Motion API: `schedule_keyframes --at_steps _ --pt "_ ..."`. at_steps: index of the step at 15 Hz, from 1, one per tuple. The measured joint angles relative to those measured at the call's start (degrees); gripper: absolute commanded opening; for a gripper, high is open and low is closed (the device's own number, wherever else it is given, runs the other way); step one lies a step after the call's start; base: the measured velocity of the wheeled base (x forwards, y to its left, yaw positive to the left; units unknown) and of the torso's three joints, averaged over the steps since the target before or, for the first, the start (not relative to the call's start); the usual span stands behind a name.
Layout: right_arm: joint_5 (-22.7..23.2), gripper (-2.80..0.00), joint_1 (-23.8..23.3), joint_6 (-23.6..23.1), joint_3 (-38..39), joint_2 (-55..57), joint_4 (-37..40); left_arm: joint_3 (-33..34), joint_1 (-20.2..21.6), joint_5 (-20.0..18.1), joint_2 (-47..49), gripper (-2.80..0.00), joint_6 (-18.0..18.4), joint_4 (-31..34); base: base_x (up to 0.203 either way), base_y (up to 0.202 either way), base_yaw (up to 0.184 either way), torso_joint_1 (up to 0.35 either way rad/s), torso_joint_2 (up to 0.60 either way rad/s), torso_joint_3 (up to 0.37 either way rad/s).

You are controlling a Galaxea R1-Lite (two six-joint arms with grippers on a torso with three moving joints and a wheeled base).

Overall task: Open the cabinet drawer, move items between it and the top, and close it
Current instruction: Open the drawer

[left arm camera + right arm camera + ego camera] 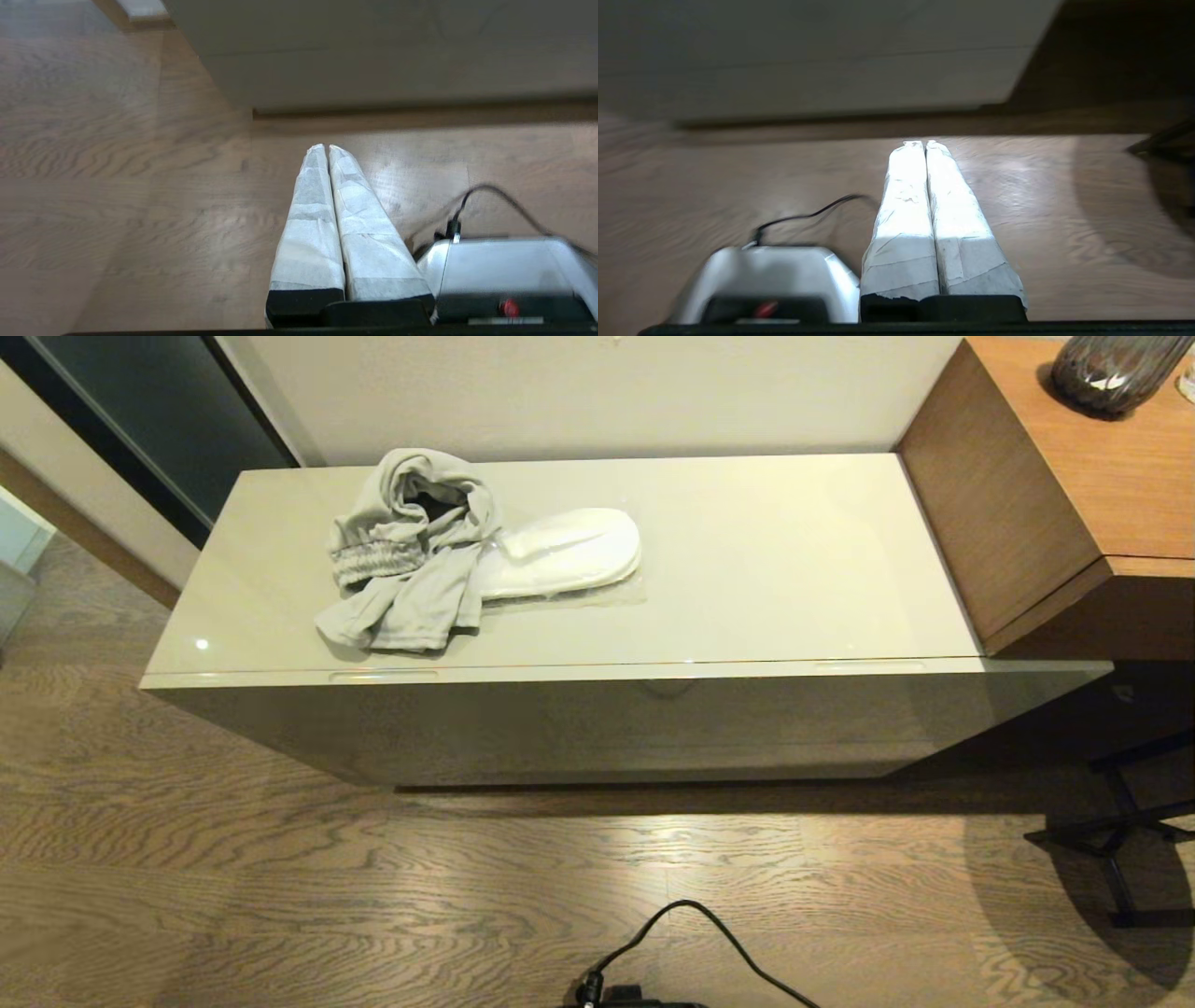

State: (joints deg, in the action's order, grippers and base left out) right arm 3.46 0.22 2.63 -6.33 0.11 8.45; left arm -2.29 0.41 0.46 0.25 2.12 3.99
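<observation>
Left pincer (pixel 325 148) and right pincer (pixel 923 143) – both pressed closed, holding nothing, low over the wood floor (pixel 280 896). Grey garment (pixel 411 555) and white slippers (pixel 560 555) lie on the cabinet top (pixel 766 560) – drawer (pixel 607 719) closed.

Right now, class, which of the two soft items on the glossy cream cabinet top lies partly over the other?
The crumpled light grey garment: its edge drapes over the flat white slippers, which lie beneath it in clear plastic.
</observation>
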Motion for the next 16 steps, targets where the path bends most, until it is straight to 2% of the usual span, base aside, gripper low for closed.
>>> schedule_keyframes --at_steps 3,5,7,11,14,16 --pt "7.0 -2.8 0.0 1.3 -14.2 0.2 12.8 -5.9 0.0 0.4 2.0 -2.8 -0.7 3.1 0.0 0.0 0.0 0.0 0.0 0.0" --pt "10.4 -2.8 -0.1 2.6 -20.9 2.5 18.0 -14.1 0.1 1.6 6.6 -2.8 -3.0 5.6 0.0 0.0 0.0 0.0 0.0 0.0" --pt "12.0 -2.8 0.0 7.3 -29.2 9.2 19.0 -22.4 0.2 2.0 14.3 -2.8 -6.9 7.1 0.0 0.0 0.0 0.0 0.0 0.0" --pt "16.2 -2.8 0.0 15.9 -39.6 25.9 19.5 -31.7 0.3 1.6 31.6 -2.8 -13.1 6.4 0.0 0.0 0.0 0.0 0.0 0.0" --pt "17.7 -2.8 0.3 17.6 -43.3 40.5 19.5 -36.6 0.2 0.9 46.4 -2.8 -15.3 5.1 0.0 0.0 0.0 0.0 0.0 0.0" --pt "18.3 -2.8 1.0 18.1 -44.5 50.8 19.2 -38.3 0.2 -0.1 55.9 -2.8 -16.4 1.7 0.0 0.0 0.0 0.0 0.0 0.0"
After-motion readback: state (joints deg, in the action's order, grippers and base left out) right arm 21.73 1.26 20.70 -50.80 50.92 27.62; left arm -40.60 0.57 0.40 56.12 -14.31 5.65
